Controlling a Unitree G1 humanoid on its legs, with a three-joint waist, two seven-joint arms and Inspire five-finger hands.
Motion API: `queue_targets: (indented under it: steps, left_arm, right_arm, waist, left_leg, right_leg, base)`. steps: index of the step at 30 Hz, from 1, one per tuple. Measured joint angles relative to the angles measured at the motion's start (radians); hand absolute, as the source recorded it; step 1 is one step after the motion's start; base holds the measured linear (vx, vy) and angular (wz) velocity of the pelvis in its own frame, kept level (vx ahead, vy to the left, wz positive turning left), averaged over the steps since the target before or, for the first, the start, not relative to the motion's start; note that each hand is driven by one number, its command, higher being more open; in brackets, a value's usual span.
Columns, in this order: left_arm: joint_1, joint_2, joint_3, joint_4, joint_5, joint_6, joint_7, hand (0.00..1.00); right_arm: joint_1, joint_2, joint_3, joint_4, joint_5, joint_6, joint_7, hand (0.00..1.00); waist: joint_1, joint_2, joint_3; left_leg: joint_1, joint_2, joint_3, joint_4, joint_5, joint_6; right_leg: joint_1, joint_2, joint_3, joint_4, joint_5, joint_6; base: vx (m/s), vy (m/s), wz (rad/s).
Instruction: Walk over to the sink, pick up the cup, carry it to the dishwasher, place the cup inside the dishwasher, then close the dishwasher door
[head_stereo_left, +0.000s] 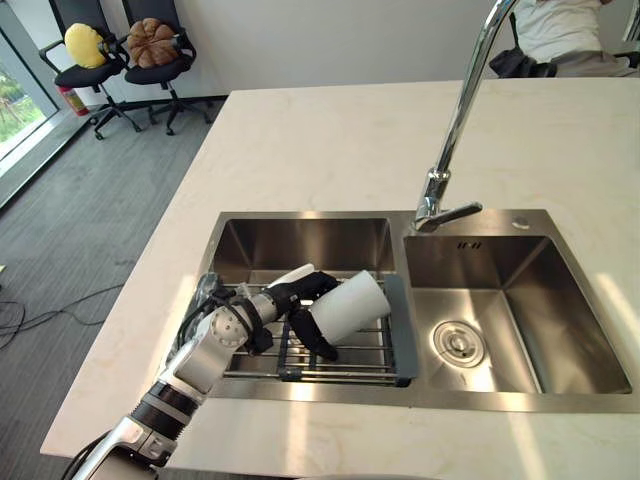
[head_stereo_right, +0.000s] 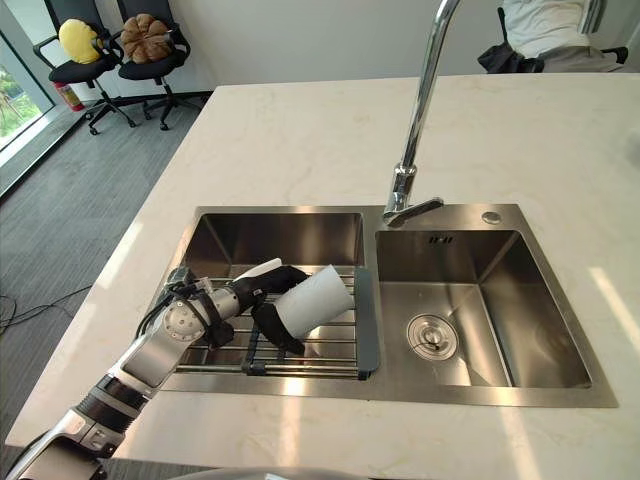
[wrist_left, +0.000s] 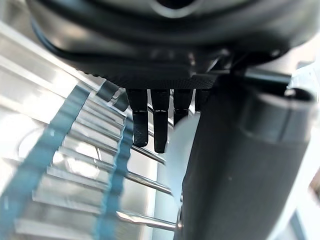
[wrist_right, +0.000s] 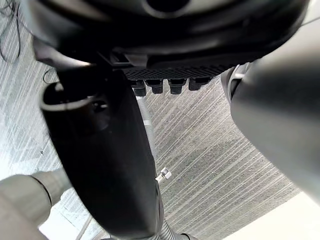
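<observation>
We judge the cup to be light and stiff, with a smooth white wall that may slip against hard fingers, more so if it is wet from the sink. We cannot tell whether it is ceramic or plastic, so we would treat it as breakable and avoid knocking it on the steel. The best hold seems to be round the body near the middle, thumb on one side and fingers opposite. That way it cannot roll or tip out on the walk to the dishwasher.

The cup is held on its side over the wire rack in the basin the left hand has entered. It is directly in front of the palm, with its near end inside the hand and its far end pointing away. The white-capped thumb and some fingers lie over the top of it, another dark finger curls beneath, and so the hand is grasping the cup. We cannot tell whether the cup, in the hand's grasp, is resting on the rack bars or lifting off them.

The right hand hangs above grey floor, open and empty.
</observation>
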Motion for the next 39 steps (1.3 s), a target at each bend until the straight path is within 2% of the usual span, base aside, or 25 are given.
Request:
queue_targets:
  steps: [1, 4, 7, 12, 20, 27, 34, 36, 39]
  left_arm:
    - [0.02, 0.0, 0.001, -0.013, -0.105, 0.041, 0.005, 0.0]
    - [0.079, 0.0, 0.005, -0.038, -0.3, 0.112, 0.006, 0.0]
    - [0.12, -0.016, 0.019, -0.038, -0.393, 0.133, 0.003, 0.0]
    - [0.15, -0.061, 0.085, -0.038, -0.454, 0.134, 0.003, 0.0]
    - [0.2, -0.079, 0.156, -0.059, -0.495, 0.107, -0.003, 0.0]
    - [0.221, -0.1, 0.224, -0.06, -0.494, 0.025, 0.004, 0.0]
    - [0.239, -0.111, 0.263, -0.072, -0.495, -0.01, 0.051, 0.0]
    - [0.241, -0.131, 0.288, -0.098, -0.495, -0.012, 0.067, 0.0]
    - [0.243, -0.178, 0.324, -0.173, -0.495, -0.051, 0.102, 0.0]
  right_arm:
    - [0.003, 0.0, -0.002, 0.0, 0.0, 0.0, -0.001, 1.0]
    - [0.006, -0.002, -0.009, 0.002, 0.0, -0.001, 0.002, 1.0]
    - [0.004, -0.002, -0.009, 0.001, 0.0, 0.0, 0.003, 1.0]
    - [0.011, -0.001, -0.018, 0.0, -0.001, 0.0, 0.003, 1.0]
    - [0.022, 0.006, -0.048, 0.0, -0.003, -0.006, 0.007, 1.0]
    - [0.026, 0.012, -0.076, 0.009, -0.011, -0.007, 0.009, 1.0]
    - [0.024, 0.021, -0.088, 0.009, -0.011, -0.013, 0.009, 1.0]
    - [0.025, 0.021, -0.093, 0.025, -0.011, -0.018, 0.011, 1.0]
    - [0.028, 0.026, -0.118, 0.038, -0.012, -0.021, 0.012, 1.0]
  waist:
    - [0.007, -0.001, 0.0]
    - [0.028, -0.001, 0.001]
    - [0.033, -0.001, 0.001]
    - [0.05, -0.003, 0.002]
    - [0.056, -0.013, 0.009]
    - [0.08, -0.016, 0.01]
    - [0.081, -0.018, 0.01]
    - [0.085, -0.019, 0.009]
    - [0.104, -0.023, 0.007]
  left_leg:
    - [-0.002, -0.001, -0.008, 0.0, 0.001, 0.001]
    - [-0.004, -0.006, -0.015, 0.0, 0.004, 0.006]
    - [-0.006, -0.01, -0.021, 0.0, 0.009, 0.011]
    - [-0.01, -0.011, -0.041, -0.001, 0.02, 0.013]
    - [-0.02, -0.009, -0.059, -0.001, 0.023, 0.012]
    - [-0.019, -0.009, -0.059, -0.001, 0.023, 0.012]
    - [-0.019, -0.008, -0.06, -0.001, 0.024, 0.011]
    - [-0.023, -0.007, -0.059, 0.0, 0.024, 0.011]
    - [-0.025, -0.006, -0.059, 0.0, 0.025, 0.01]
  right_leg:
    - [0.003, -0.001, -0.009, 0.0, 0.0, 0.0]
    - [0.006, -0.005, -0.019, 0.0, -0.001, -0.002]
    - [0.007, -0.008, -0.026, 0.0, -0.003, -0.005]
    - [0.005, -0.011, -0.046, 0.019, -0.018, -0.009]
    - [0.004, -0.01, -0.064, 0.028, -0.027, -0.005]
    - [0.005, -0.009, -0.063, 0.028, -0.027, -0.006]
    - [0.006, -0.009, -0.063, 0.028, -0.026, -0.006]
    - [0.005, -0.009, -0.055, 0.03, -0.026, -0.004]
    - [0.002, -0.008, -0.052, 0.034, -0.026, -0.004]
  base:
    - [-0.01, -0.005, 0.18]
    - [-0.03, 0.0, 0.09]
    - [-0.06, 0.0, 0.06]
    - [-0.06, -0.006, 0.1]
    - [0.0, -0.006, 0.07]
    - [0.0, 0.0, 0.0]
    - [0.0, 0.0, 0.0]
    - [0.0, 0.0, 0.0]
    - [0.0, 0.0, 0.0]
